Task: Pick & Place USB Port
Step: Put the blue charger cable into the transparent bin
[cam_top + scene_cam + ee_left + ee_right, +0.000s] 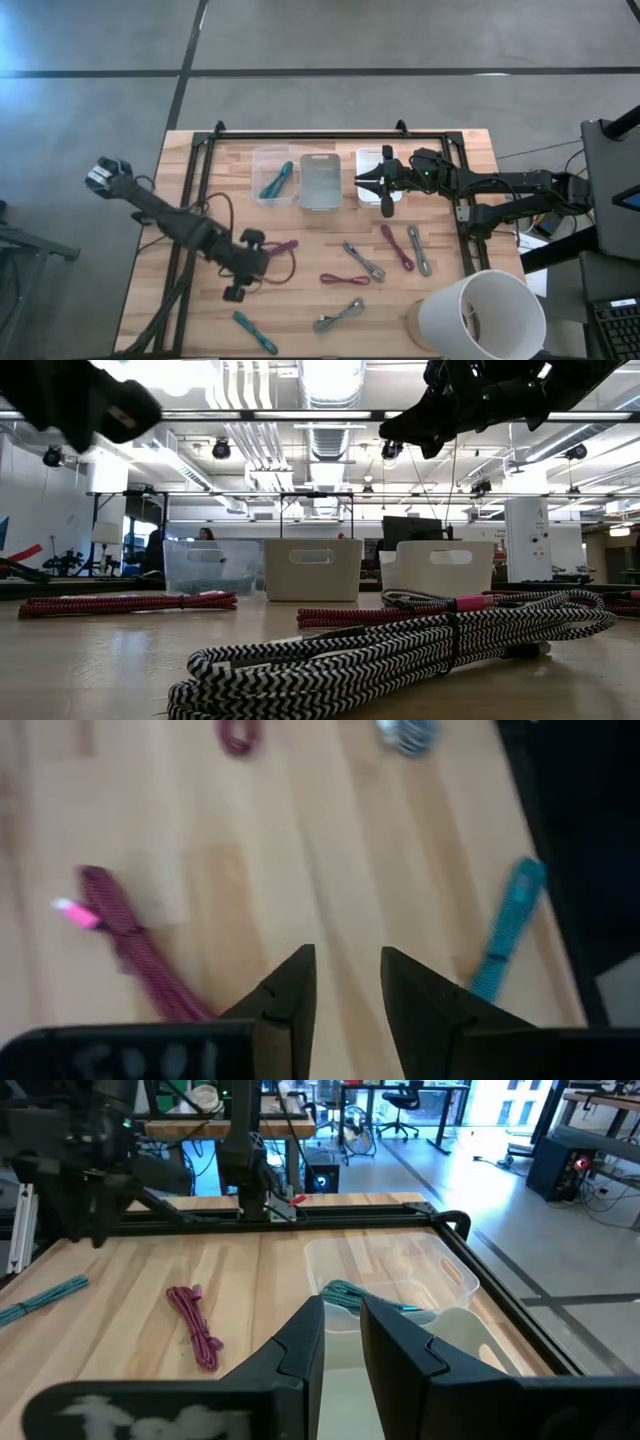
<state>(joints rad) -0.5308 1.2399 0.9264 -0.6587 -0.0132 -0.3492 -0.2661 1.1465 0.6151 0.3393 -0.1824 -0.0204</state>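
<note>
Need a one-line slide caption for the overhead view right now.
Right claw hovers over the white bin; left claw hangs above loose cables on the wooden table.

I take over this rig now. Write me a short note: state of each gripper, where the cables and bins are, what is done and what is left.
Left gripper: open, empty, well above the table beside a maroon cable.
Right gripper: fingers slightly apart, holding nothing visible, above the white bin.
Bins: clear bin, grey bin and white bin stand in a row at the far edge.
Done: one teal cable lies in the clear bin.
Left: seven cables on the table, among them a teal cable at the near edge and a grey cable.
</note>
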